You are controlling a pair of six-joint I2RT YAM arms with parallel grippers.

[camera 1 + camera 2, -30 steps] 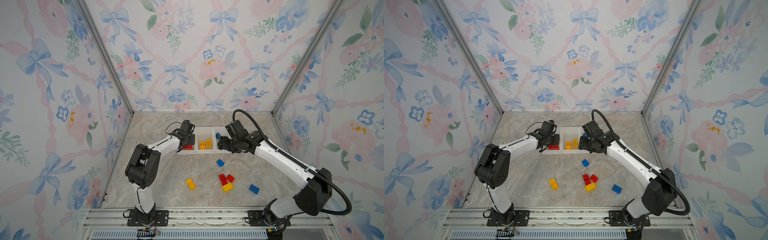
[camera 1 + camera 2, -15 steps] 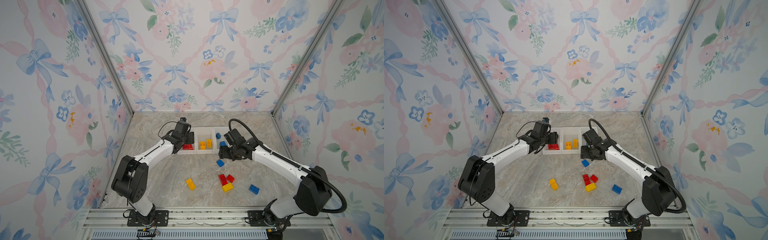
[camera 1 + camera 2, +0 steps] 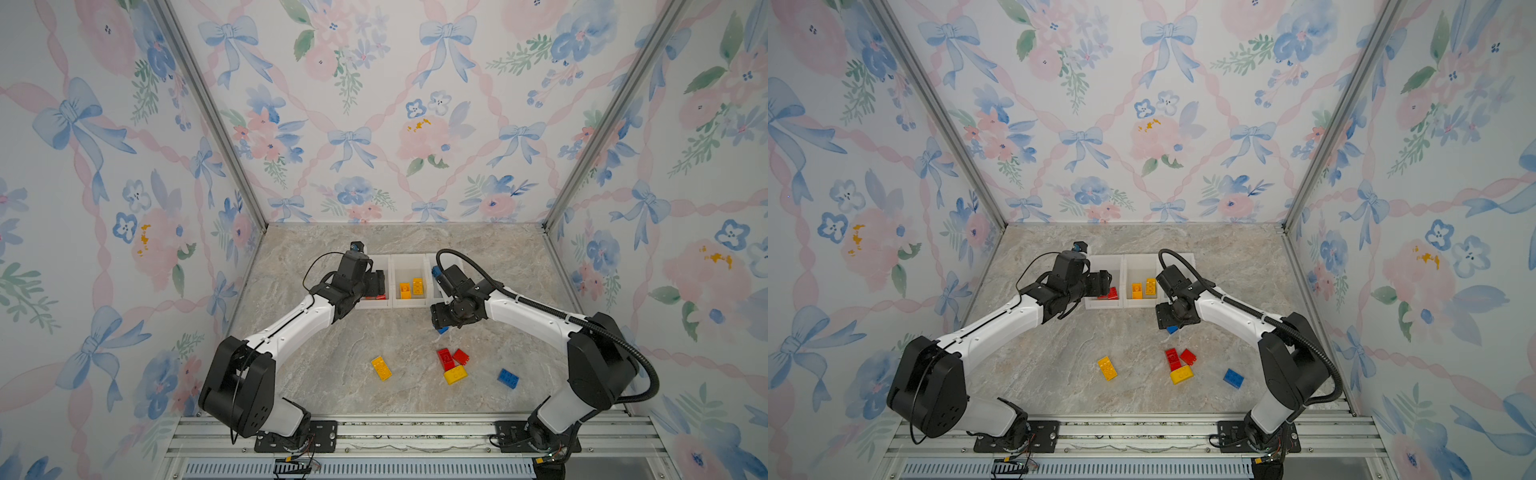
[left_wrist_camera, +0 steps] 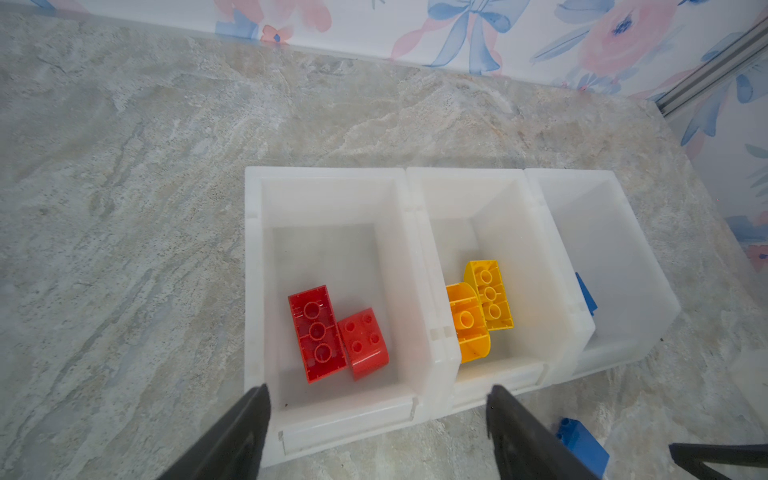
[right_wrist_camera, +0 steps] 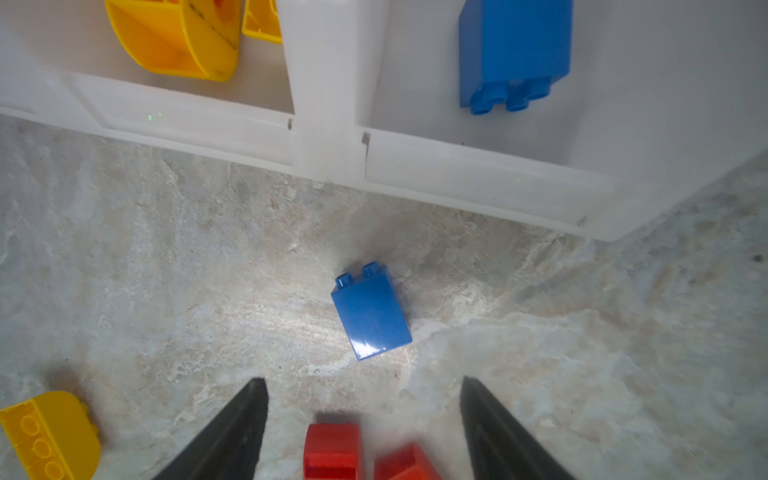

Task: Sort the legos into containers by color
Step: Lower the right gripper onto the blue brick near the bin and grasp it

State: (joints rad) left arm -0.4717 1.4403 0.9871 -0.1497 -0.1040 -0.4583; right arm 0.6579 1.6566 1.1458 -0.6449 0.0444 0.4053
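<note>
Fingers (image 4: 241,436) of the left gripper (image 4: 378,387) stand spread wide with nothing between them, hanging over the front wall of the left bin (image 4: 253,270). Read the tabletop (image 3: 332,365) in both top views as a dial, with twelve at the back wall. The containers (image 3: 409,303) form a row at twelve, and the left gripper is at their eleven o'clock end.

The left bin holds two red bricks (image 4: 318,332) that touch, the longer one underside up. The middle bin (image 4: 465,195) holds two yellow bricks (image 4: 490,295), also touching. The right bin (image 4: 623,257) holds two blue bricks, one lying on its side.

Near the hub, on its three o'clock side, a loose blue brick (image 5: 371,316) lies on its side with its studs toward the bins. The right gripper (image 5: 362,381) hovers over it, jaws apart and empty.

Nearer the front edge lie:
- a yellow brick (image 3: 381,368) at about seven;
- a red pair (image 3: 444,358) at five, touching another yellow brick (image 3: 455,375);
- a second loose blue brick (image 3: 508,378) at four.
</note>
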